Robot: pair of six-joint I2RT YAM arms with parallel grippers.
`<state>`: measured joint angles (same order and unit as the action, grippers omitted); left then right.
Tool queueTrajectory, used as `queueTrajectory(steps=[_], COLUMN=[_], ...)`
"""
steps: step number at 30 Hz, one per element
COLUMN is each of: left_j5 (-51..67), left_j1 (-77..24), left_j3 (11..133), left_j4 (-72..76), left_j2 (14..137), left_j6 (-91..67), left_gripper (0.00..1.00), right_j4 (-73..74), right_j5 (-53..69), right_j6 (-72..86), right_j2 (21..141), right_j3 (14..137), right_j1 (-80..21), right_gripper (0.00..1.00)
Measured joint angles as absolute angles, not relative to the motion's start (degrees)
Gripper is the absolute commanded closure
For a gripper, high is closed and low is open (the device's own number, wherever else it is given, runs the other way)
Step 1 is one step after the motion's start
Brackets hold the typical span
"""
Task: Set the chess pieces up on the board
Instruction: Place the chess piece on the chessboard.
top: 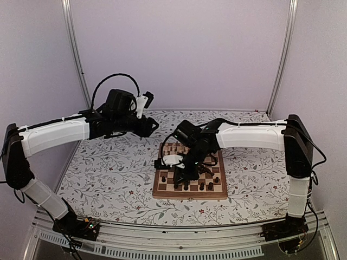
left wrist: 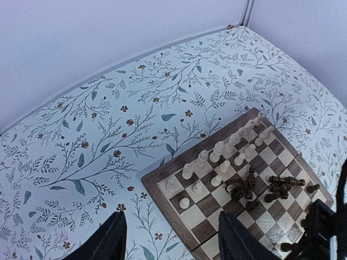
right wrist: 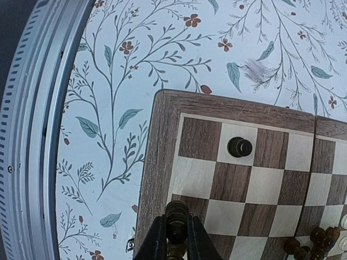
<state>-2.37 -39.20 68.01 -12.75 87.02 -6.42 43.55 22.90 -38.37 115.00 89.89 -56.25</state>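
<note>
Trouble spot first: my right gripper [right wrist: 177,232] is clenched on a dark piece [right wrist: 177,210], low over the row of squares just inside the board's [right wrist: 154,162] rim, near one corner. I can't tell if the base is touching wood yet.

If I let go while it's off-centre toward that rim, I'd guess it lands half on the raised edge, tips, and rolls off onto the counter [right wrist: 108,108]. Only a strip of counter lies between the board and the metal rail [right wrist: 32,135], so a rolling piece could go far. Letting go while it's tilted would probably do the same.

Room around it is decent. The squares next to it are free except one along the rim, where a dark piece stands, and the standing dark pawn [right wrist: 239,147] is apart from it, further in from the rim. So spreading the fingers shouldn't hit anything.

Bigger worry is pulling back. A heap of toppled dark pieces [left wrist: 255,187] lies mid-board, and the pale pieces [left wrist: 217,162] stand in rows along the board's far side. A low sweep would scatter them, so I'd lift straight up.

My left gripper [left wrist: 171,216] is released and empty, hanging high off the board's pale-side corner, out of the way.
</note>
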Motion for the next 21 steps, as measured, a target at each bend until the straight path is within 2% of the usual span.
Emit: queueTrajectory(steps=[11,21], left_j5=[-2.3,-2.1], left_j1=[-39.2,-39.2], left_j3=[68.0,68.0], left_j4=[-12.8,-12.8], left_j2=[86.8,86.8], left_j6=[-6.0,-6.0], left_gripper=[0.4,0.4], right_j4=[43.7,43.7], right_j5=[21.5,21.4], right_j6=[-38.4,-38.4], right_j2=[115.9,116.6], right_j3=[89.9,90.0], right_j1=[-56.2,-56.2], right_gripper=[0.82,0.8])
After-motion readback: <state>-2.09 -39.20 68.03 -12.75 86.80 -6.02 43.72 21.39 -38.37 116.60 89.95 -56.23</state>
